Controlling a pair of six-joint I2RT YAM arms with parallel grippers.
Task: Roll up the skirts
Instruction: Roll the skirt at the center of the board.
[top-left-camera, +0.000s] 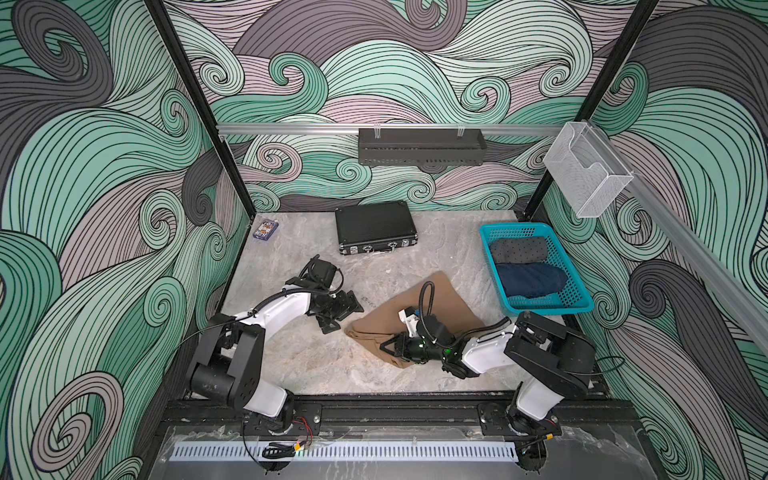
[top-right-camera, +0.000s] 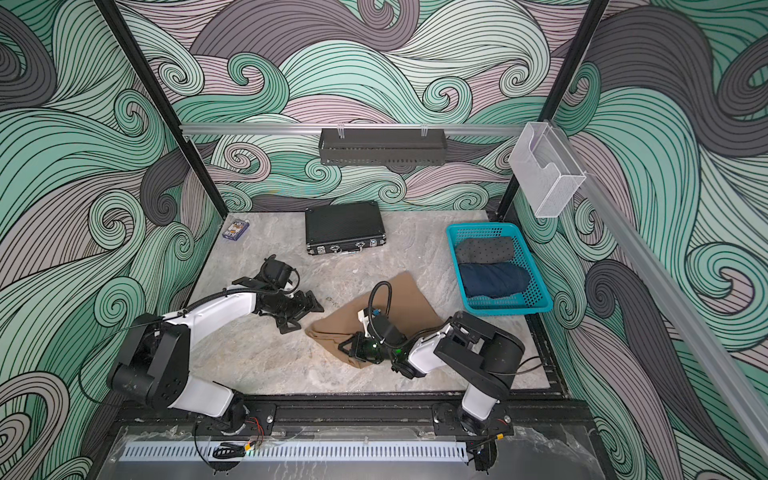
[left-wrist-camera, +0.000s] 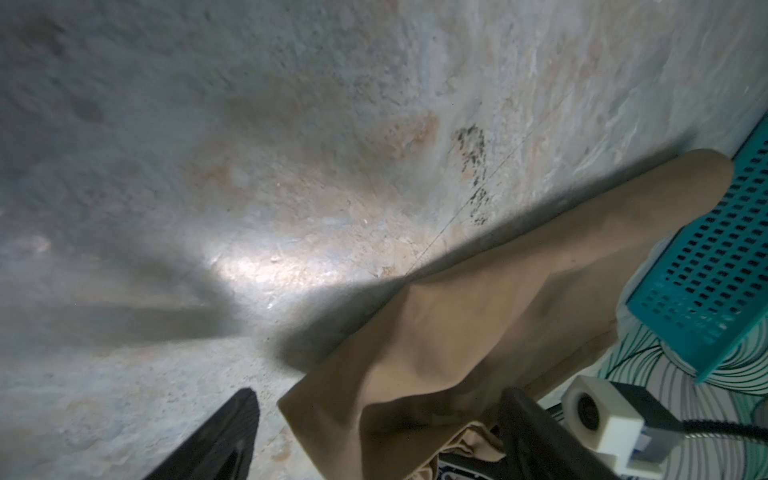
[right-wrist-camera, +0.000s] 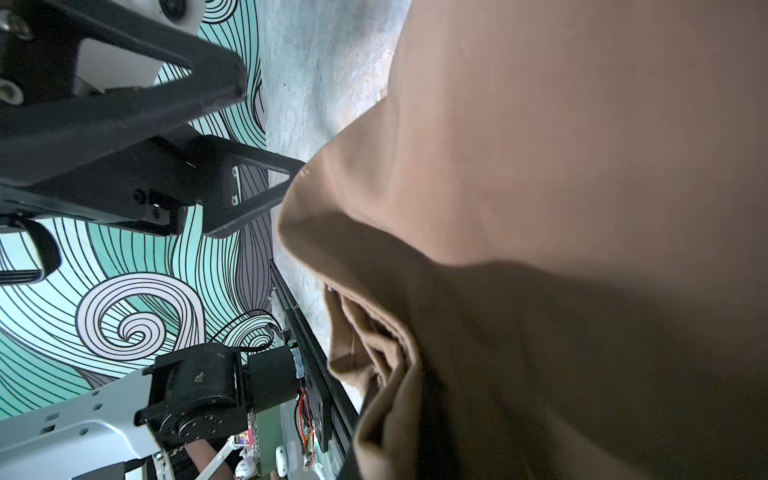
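Observation:
The tan-brown skirt (top-left-camera: 419, 305) (top-right-camera: 395, 301) lies crumpled on the table right of centre, one corner pointing to the back. My right gripper (top-left-camera: 390, 349) (top-right-camera: 347, 347) is shut on a bunched fold at its front-left edge; in the right wrist view the tan skirt (right-wrist-camera: 540, 166) covers the jaws. My left gripper (top-left-camera: 343, 314) (top-right-camera: 302, 315) stands open just left of the skirt's corner, holding nothing, and the tan skirt (left-wrist-camera: 478, 316) shows beyond its fingers (left-wrist-camera: 232, 424). The dotted grey skirt (top-left-camera: 517, 249) and the blue denim skirt (top-left-camera: 530, 280) lie rolled in the teal basket (top-left-camera: 486, 237).
A black hard case (top-left-camera: 376, 226) lies at the back centre and a small card box (top-left-camera: 266, 229) in the back left corner. The teal basket (left-wrist-camera: 706, 266) stands by the right wall, close to the tan skirt. A black shelf (top-left-camera: 422, 147) and a clear holder (top-left-camera: 586, 174) hang on the rails.

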